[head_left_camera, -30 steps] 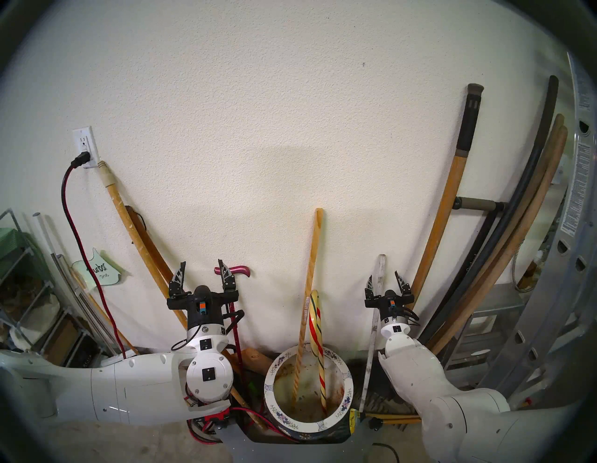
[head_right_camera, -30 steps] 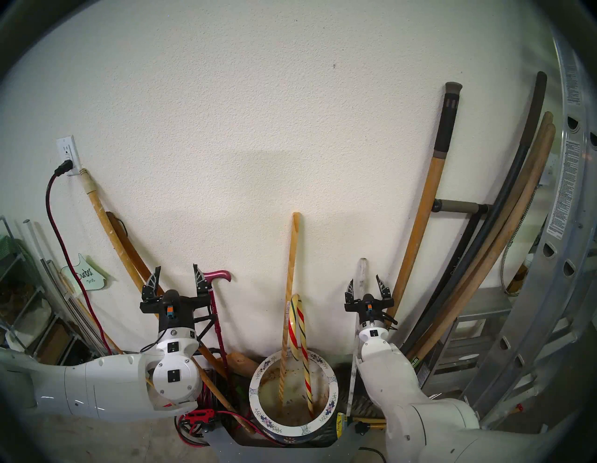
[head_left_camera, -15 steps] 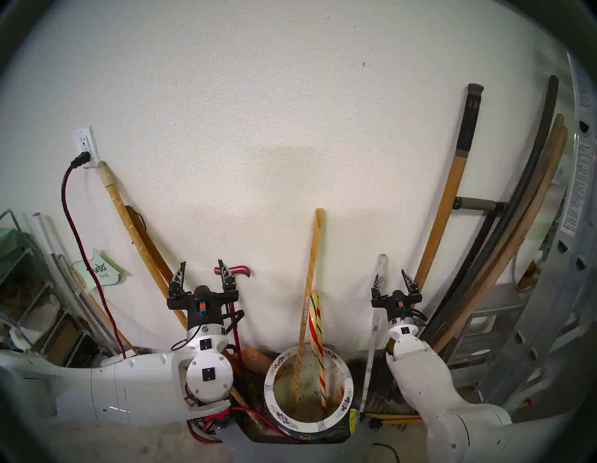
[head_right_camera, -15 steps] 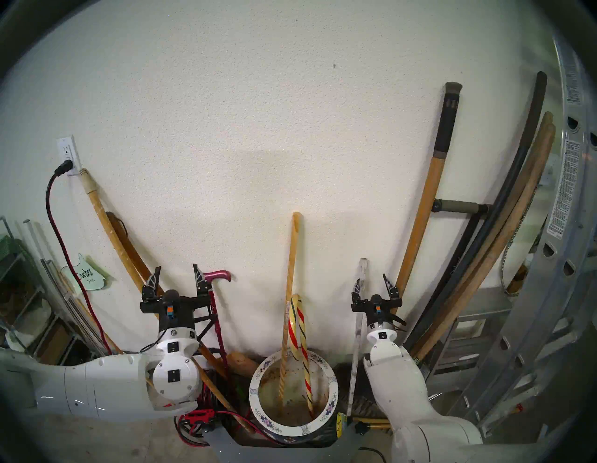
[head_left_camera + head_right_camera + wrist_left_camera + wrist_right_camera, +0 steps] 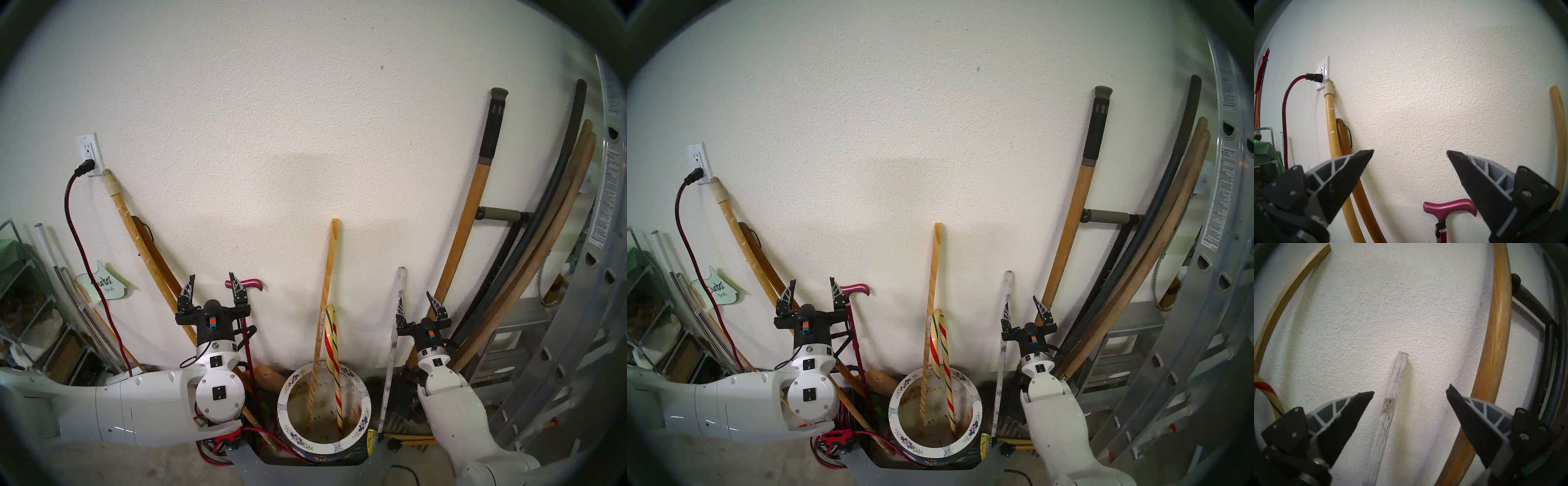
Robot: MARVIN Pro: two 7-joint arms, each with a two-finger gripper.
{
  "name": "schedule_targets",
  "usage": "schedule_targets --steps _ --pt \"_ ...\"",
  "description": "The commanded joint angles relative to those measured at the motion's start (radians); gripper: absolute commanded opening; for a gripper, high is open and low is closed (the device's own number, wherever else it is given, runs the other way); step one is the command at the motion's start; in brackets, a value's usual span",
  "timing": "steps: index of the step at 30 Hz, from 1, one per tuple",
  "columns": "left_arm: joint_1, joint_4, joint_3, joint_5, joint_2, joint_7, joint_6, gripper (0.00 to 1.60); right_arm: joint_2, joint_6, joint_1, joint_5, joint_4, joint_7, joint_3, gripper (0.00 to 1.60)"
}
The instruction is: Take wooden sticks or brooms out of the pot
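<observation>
So over the last second the right gripper [image 5: 419, 302] has slid down and off toward 4 o'clock in the head view, away from the grey-white slat [image 5: 393, 339], fingers spread wide with nothing between them. The slat leans on the wall [image 5: 305, 135] by itself, standing outside the pot [image 5: 364, 412] just off its rim at 3 o'clock (its foot is hidden down in the clutter, so I can't say what it rests on). My read: one stick is out and the arm is backing off after letting go. Two are left inside, the pale yellow wooden pole [image 5: 325, 292] and the striped hooked cane [image 5: 334, 366], both rising from the pot floor, the pole's tip against the wall at 12 o'clock and the cane's hook just beside the pole. The left gripper [image 5: 213, 283] hasn't budged, also wide open and empty, parked near the magenta cane [image 5: 249, 283], which isn't part of the job. Room is a garage-looking corner: textured cream wall, outlet [image 5: 89, 154] with a red-black cord at 10 o'clock, orange-brown tool handles [image 5: 464, 230] fanned out at 2 o'clock, an aluminium ladder [image 5: 576, 339] at 3, wire shelving [image 5: 27, 305] at 9, bare concrete floor [image 5: 152, 468] at 7. Pretty tight around the pot, so I'd guess the next lift has to go straight up.
</observation>
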Motion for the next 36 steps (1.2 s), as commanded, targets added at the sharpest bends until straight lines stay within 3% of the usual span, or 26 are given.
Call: schedule_targets --steps 1,13,20,36 --pt "-0.002 0.000 -0.002 0.002 -0.001 -0.001 0.000 1.60 0.003 0.023 -0.109 0.067 -0.119 0.066 0.009 1.60" --pt "-0.002 0.001 -0.002 0.002 -0.001 -0.001 0.000 1.60 0.014 0.027 -0.208 0.182 -0.250 0.184 0.024 1.60" --pt "-0.002 0.001 -0.002 0.002 -0.002 -0.001 0.000 1.60 0.027 -0.012 -0.231 0.319 -0.272 0.279 0.029 1.60" --pt "-0.001 0.001 -0.002 0.002 -0.002 -0.001 0.000 1.60 0.033 -0.010 -0.232 0.361 -0.270 0.317 0.029 1.60"
